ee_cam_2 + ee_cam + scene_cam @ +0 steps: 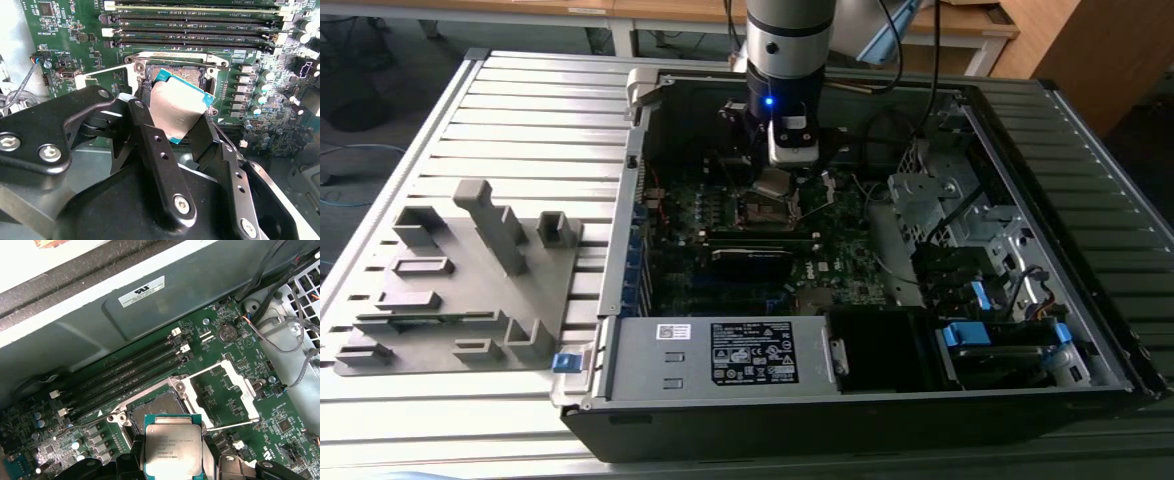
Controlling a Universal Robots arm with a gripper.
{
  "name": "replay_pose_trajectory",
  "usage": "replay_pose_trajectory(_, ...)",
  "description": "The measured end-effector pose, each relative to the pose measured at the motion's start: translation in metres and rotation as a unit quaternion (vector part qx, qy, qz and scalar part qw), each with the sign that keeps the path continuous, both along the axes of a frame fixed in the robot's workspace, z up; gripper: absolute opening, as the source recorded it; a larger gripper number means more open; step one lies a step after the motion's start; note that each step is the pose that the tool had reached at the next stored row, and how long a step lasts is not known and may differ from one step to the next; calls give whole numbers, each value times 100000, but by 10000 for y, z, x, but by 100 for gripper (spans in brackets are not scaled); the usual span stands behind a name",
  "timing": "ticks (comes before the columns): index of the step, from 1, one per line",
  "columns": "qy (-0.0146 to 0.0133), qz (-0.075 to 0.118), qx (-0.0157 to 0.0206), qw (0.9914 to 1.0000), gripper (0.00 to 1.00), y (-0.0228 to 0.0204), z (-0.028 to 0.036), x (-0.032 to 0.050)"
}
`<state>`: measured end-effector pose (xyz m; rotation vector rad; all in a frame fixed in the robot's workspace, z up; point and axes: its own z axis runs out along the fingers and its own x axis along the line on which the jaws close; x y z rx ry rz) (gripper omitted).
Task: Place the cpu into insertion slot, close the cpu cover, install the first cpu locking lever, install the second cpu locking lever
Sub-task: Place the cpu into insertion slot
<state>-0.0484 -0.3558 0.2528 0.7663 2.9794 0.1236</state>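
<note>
gripper (172, 119) clamped on the cpu (177, 107); jaws closed on two opposite edges of the chip, one black finger (150, 142) on each side; cpu held tilted right above the insertion slot (175, 74), clear of it, not seated; first wrist view: cpu (172, 445) shows its dull silver lid with a teal board edge round it, and it hides part of the rim of the insertion slot (154, 411); slot is open, contact field exposed; cpu cover (241, 387) is swung fully open, lying just beside the slot, hinged at the slot's edge, green motherboard (220, 400) visible through its square cut-out; long black memory slots (125, 372) run in parallel just beside the slot, along a different side from the cover; coin cell (228, 332) sits past the cover, away from the slot; exterior view: arm stands near vertical over the open PC case (854, 430), gripper (777, 178) with the cpu (771, 183) directly above the slot (765, 210); labelled power supply box (720, 352) is well apart from the slot, at the case wall; grey fixture block (454, 290) is outside the case, far from the slot, on the slatted table (534, 110)
</note>
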Motion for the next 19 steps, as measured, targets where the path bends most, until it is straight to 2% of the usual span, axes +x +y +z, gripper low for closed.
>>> replay_pose_trajectory(19,-1,-875,-2,99996,54,0,0,0)
